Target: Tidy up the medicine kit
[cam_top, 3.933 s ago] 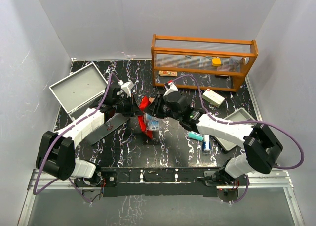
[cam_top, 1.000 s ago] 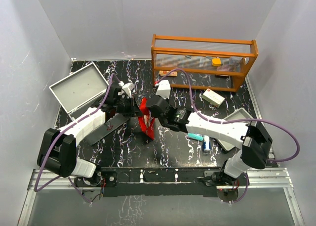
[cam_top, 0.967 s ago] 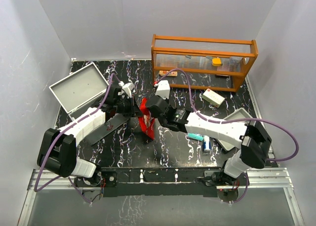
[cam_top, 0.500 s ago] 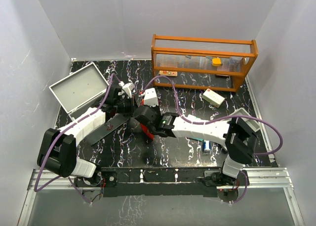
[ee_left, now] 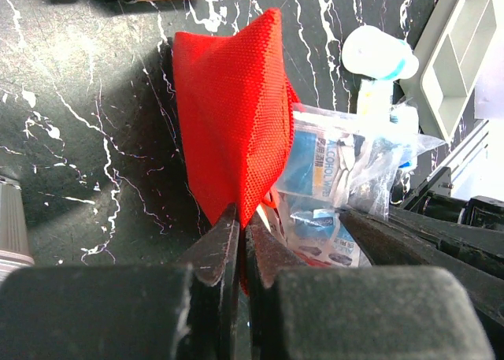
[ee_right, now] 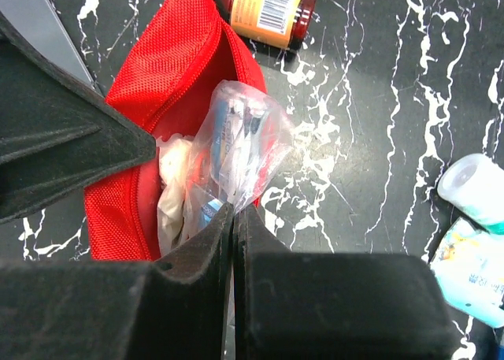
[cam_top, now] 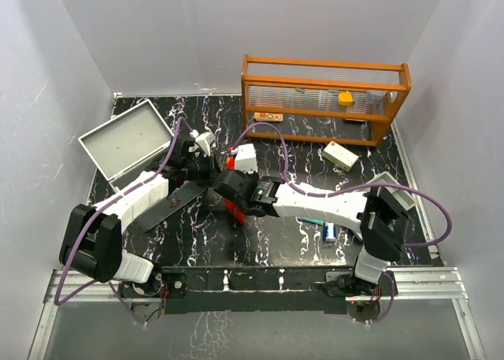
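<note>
Grip status: left claw (ee_left: 242,226) clamped on red pouch (ee_left: 236,116) edge; right claw (ee_right: 233,210) clamped on clear packet (ee_right: 240,139) in its mouth. Target: medicine kit (cam_top: 126,143) lies far-left on bench (cam_top: 205,234), left of both claws, nearer left arm

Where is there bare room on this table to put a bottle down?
Front middle, between the arm bases and the red pouch; back left, between the grey case and the shelf. Crowded around the pouch and right by the tray.
</note>
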